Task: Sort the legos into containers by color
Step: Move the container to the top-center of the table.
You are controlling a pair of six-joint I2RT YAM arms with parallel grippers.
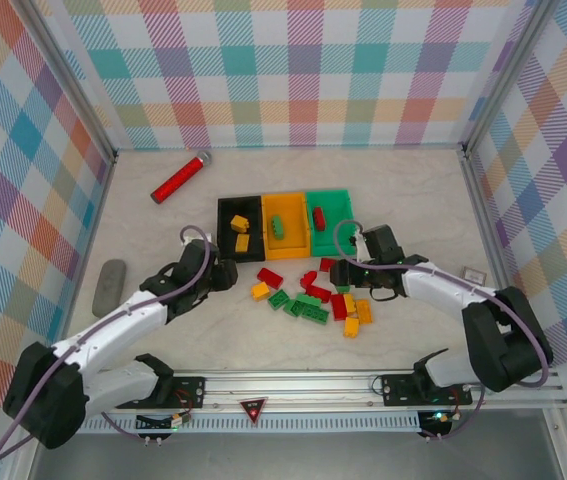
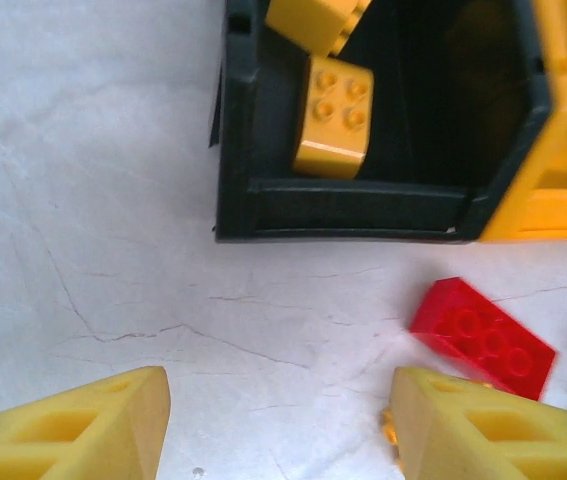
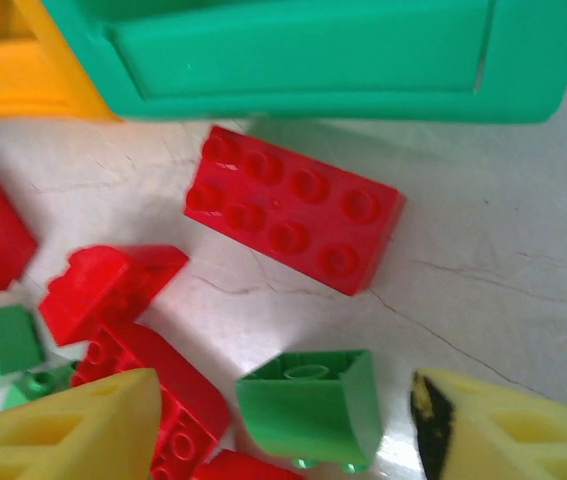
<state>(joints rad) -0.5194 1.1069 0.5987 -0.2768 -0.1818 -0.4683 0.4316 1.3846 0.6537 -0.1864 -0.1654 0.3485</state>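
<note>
Fingers (image 2: 73,430) of the left gripper (image 2: 278,420) stand apart over bare tabletop (image 2: 93,200), nothing between them, just short of the near wall of the black bin (image 2: 353,205); two yellow bricks (image 2: 335,118) lie inside that bin, against its left side; a lone red brick (image 2: 483,338) rests with its underside showing on the tabletop, just ahead of the right-hand finger.

On the other arm, the right gripper (image 3: 285,400) also has its fingers (image 3: 73,430) parted; a tipped green brick (image 3: 308,405) lies between them with a gap on either side, not clamped; beyond it an eight-stud red brick (image 3: 293,210) sits studs up, just in front of the green bin (image 3: 303,60); more red and green pieces crowd the left of that view.

Seen from above, the three bins stand wall to wall in a row at the middle of the tabletop, black on the left, the orange-yellow bin (image 1: 295,245) in the centre, green on the right; the centre bin holds one green piece (image 1: 277,228), the green bin one red piece (image 1: 318,215); the loose bricks (image 1: 313,300), red, green and yellow-orange, are scattered between the bins and the near edge, with a gripper at each end of the scatter.

A red cylinder (image 1: 180,178) with a silver end lies toward the far left corner; a grey oblong object (image 1: 109,286) lies by the left edge.
</note>
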